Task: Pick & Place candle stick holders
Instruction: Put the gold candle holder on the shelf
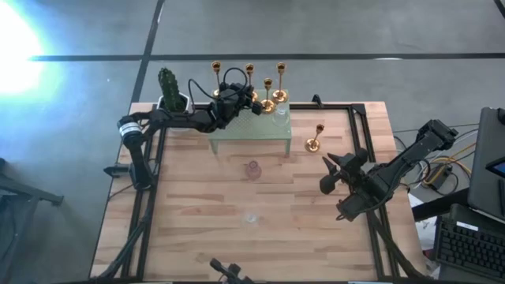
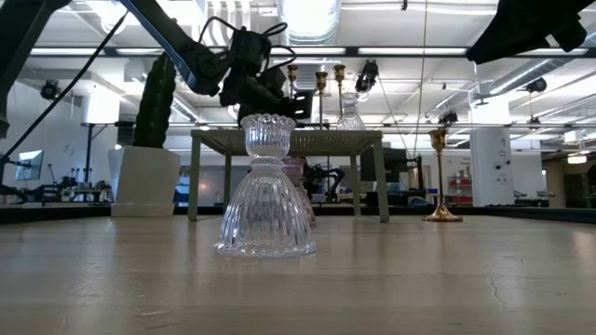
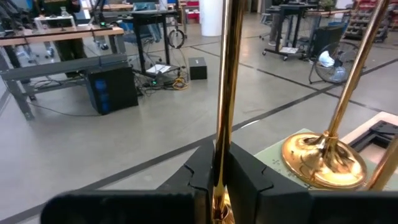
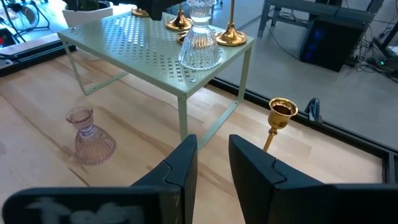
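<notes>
Several gold candle stick holders [image 1: 268, 95] stand on the far edge of a green perforated stand [image 1: 251, 130]. My left gripper [image 1: 247, 99] reaches in level among them and is shut on one holder's stem [image 3: 225, 93]. A clear glass holder [image 4: 199, 40] also rests on the stand. On the wooden table stand a gold holder [image 1: 314, 140], a pink glass holder [image 1: 252, 168] and a clear glass holder [image 2: 266, 191], each on its base. My right gripper [image 4: 211, 163] hovers open to the right of the stand, above the table, with nothing between its fingers. My left gripper pinches the slim gold stem [image 3: 221, 140] low down, between its two fingers [image 3: 249, 177]. The fingers come in level from the table's left side and lie across the stem. The holder is upright. The fingers hide its base, so whether it rests on the stand cannot be told.
A cactus in a white pot [image 1: 170, 93] stands at the table's far left corner, close behind my left arm. A neighbouring gold base [image 3: 323, 158] sits right beside the held stem. Bare wood lies in the near half of the table [image 1: 197, 237]. A keyboard [image 1: 473, 244] lies off the right edge.
</notes>
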Available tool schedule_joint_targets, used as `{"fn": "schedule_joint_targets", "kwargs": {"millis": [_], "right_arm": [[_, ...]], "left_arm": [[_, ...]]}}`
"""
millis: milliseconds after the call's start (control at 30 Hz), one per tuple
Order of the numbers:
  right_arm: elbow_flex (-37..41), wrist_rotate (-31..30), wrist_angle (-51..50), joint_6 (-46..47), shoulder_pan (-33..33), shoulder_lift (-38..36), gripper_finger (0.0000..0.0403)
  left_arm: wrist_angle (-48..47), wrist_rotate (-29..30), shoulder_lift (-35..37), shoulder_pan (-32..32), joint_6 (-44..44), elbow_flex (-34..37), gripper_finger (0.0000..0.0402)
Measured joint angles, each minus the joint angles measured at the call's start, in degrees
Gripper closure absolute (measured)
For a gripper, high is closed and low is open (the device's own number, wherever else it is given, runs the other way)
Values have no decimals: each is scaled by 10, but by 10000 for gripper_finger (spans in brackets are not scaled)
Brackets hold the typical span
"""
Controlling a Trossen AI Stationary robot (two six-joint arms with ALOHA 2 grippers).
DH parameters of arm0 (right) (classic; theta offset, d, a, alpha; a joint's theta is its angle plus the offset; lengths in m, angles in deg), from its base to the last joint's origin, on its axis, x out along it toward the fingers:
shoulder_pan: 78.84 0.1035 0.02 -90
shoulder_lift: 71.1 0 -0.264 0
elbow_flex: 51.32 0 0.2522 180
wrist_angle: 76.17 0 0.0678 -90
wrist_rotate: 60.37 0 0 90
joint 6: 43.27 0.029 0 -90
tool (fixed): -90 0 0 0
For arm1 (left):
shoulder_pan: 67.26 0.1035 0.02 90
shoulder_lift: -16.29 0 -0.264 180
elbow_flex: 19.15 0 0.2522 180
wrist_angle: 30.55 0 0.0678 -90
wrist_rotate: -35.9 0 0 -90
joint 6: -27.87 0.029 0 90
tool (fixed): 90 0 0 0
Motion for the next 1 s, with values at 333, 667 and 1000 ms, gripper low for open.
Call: {"fn": "schedule_joint_targets", "kwargs": {"millis": [333,667,1000], "right_arm": [[0,1,1,0,0,0,304],[0,5,8,0,0,0,296],[0,6,10,0,0,0,307]], "left_arm": [[0,-23,0,1,-6,0,348],[0,-6,0,3,-6,0,305],[-1,-4,0,3,-2,0,235]]}}
